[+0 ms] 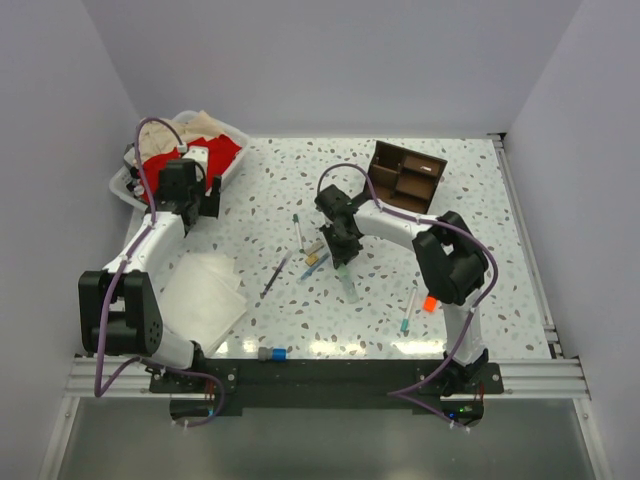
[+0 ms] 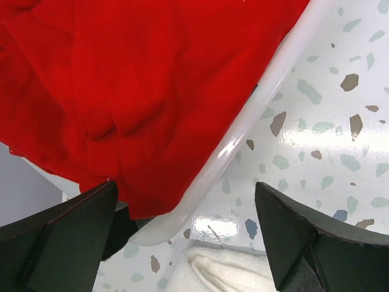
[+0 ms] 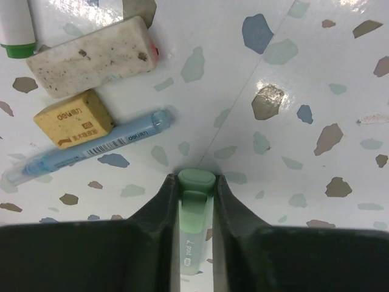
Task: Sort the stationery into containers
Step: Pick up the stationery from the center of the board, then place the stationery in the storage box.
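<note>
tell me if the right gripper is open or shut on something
Shut on the pale green marker: in the right wrist view the right gripper has its fingers pressed against both sides.

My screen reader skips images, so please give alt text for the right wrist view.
The right gripper is shut on a pale green pen, speckled table behind it. Upper left lie a blue pen, a tan eraser and a grubby white eraser.

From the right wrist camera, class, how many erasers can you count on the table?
2. A speckled white eraser lies upper left; a tan eraser sits just below it, beside the blue pen. More may hide under the right claw holding the green marker.
</note>
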Available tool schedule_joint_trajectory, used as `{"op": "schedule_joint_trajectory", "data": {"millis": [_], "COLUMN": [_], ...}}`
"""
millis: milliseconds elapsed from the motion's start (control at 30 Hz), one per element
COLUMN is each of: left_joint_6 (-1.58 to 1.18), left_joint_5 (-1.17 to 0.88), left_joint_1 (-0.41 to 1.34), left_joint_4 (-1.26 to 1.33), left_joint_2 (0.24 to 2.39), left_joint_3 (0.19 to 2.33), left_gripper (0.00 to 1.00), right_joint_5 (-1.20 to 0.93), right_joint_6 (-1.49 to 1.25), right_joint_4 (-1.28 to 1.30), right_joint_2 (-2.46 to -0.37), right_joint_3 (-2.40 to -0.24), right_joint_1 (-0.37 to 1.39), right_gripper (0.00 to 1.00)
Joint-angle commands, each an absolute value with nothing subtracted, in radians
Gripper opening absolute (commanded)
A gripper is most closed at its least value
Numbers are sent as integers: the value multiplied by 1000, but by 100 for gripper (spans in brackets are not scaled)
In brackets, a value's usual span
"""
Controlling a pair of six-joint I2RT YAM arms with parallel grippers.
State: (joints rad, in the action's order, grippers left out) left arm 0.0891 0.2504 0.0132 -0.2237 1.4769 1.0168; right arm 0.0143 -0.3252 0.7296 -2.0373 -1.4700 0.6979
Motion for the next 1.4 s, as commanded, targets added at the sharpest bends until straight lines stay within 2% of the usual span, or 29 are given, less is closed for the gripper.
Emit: {"op": "schedule_joint_trajectory", "data": {"millis": [0, 100, 300, 533, 800, 1367], "left_joint_6": [86, 103, 143, 160, 129, 135], "left_joint_5": [245, 229, 106, 54, 98, 150], "left_joint_1": [5, 5, 9, 58, 188, 221], "left_joint_4": [-153, -146, -77, -48, -15, -29], "left_joint_2": [1460, 1471, 1473, 1497, 1523, 1606], "left_joint_3": [1022, 1051, 1092, 1098, 1089, 1157], "left_gripper": [100, 100, 100, 100, 100, 100], "right_joint_5": [41, 72, 107, 241, 420, 433], "right_joint_6": [-278, -212, -52, 98, 71, 66], "right_joint_4": [775, 801, 847, 340, 11, -37], "right_joint_2": [-2019, -1974, -1869, -1712, -1822, -2078], "right_joint_3": [-1474, -1509, -1735, -1681, -1756, -1936], "right_joint_1": [703, 701, 693, 637, 480, 330], "right_gripper": [0, 0, 0, 0, 0, 0]}}
